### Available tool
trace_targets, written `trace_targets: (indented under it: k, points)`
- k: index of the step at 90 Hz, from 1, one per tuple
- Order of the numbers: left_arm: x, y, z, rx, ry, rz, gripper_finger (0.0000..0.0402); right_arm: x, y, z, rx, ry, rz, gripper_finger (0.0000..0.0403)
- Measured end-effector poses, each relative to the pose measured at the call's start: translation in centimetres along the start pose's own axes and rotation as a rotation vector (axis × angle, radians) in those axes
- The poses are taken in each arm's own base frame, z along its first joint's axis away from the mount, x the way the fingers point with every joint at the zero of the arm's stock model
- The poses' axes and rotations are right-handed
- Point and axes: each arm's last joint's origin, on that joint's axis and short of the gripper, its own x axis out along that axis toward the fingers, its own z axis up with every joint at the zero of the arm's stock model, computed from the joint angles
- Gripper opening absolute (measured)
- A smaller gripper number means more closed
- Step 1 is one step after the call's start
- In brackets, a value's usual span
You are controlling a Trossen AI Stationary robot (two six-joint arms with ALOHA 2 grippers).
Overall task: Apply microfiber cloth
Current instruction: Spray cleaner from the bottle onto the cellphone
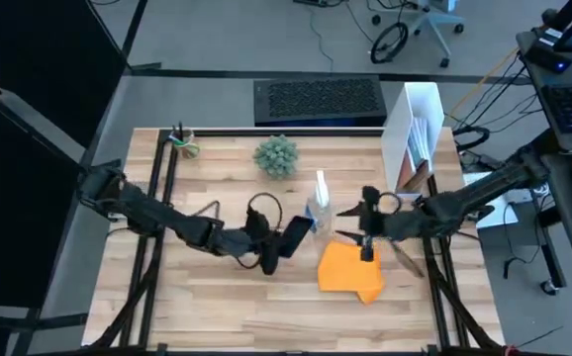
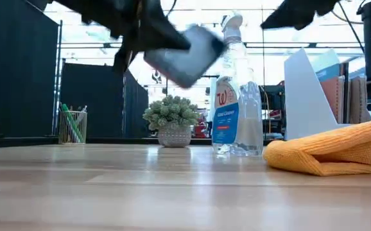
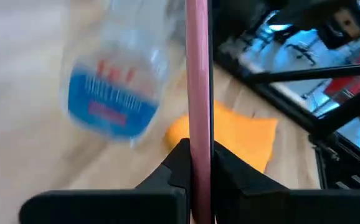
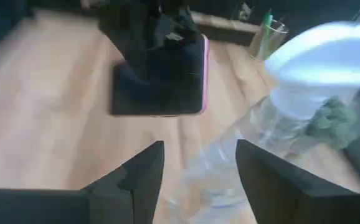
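While the smartphone [image 1: 295, 235] hangs above the table [image 1: 217, 297], clamped edge-on in the left end effector [image 3: 198, 163], its screen is hard to make out, and blur smears the spray bottle [image 2: 237, 96] label in the left wrist view. That bottle stands between the phone and the right end effector [image 4: 198, 155], whose fingers are spread wide with nothing between them. A potted plant [image 1: 276, 155] and pen cup [image 1: 181, 141] sit farther back. The microfiber cloth [image 1: 350, 269], bright orange and rumpled into soft folds, lies on the table just beneath the right end effector, beside the bottle.
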Motion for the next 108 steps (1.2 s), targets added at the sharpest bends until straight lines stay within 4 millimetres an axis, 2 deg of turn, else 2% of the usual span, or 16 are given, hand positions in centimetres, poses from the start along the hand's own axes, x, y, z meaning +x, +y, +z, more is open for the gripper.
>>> trace_targets:
  k: [10,18,31,42,47,66,76,97,108]
  points:
    - [-1.0,-0.5,2.1,0.102,-0.098,-0.059,0.0013,-0.2,0.4,0.4,0.065,-0.047,0.098,0.0210]
    - [-1.1,-0.9,2.5,0.198,-0.124,-0.125,0.0013,0.9,1.3,0.8,0.038,-0.113,0.122,0.0190]
    - [-1.2,-1.2,2.8,0.264,-0.144,-0.191,0.0013,2.6,2.0,1.5,0.007,-0.204,0.118,0.0113]
    - [-1.2,-1.2,2.7,0.270,-0.130,-0.211,0.0013,2.7,1.8,2.1,0.013,-0.265,0.110,0.0029]
    - [-1.2,-1.3,2.7,0.269,-0.131,-0.221,0.0013,2.8,1.6,2.2,0.018,-0.275,0.104,0.0010]
    - [-1.2,-1.2,2.8,0.270,-0.125,-0.233,0.0013,3.8,1.1,2.3,0.058,-0.288,0.078,0.0013]
    - [-1.2,-1.2,2.7,0.273,-0.116,-0.236,0.0013,4.4,1.2,2.5,0.062,-0.307,0.151,0.0005]
    - [-1.2,-1.2,2.8,0.269,-0.120,-0.229,0.0013,3.5,0.7,1.9,0.077,-0.221,0.154,0.0001]
    - [-1.3,-1.2,2.8,0.269,-0.121,-0.232,0.0013,3.3,0.7,2.3,0.090,-0.250,0.165,0.0001]
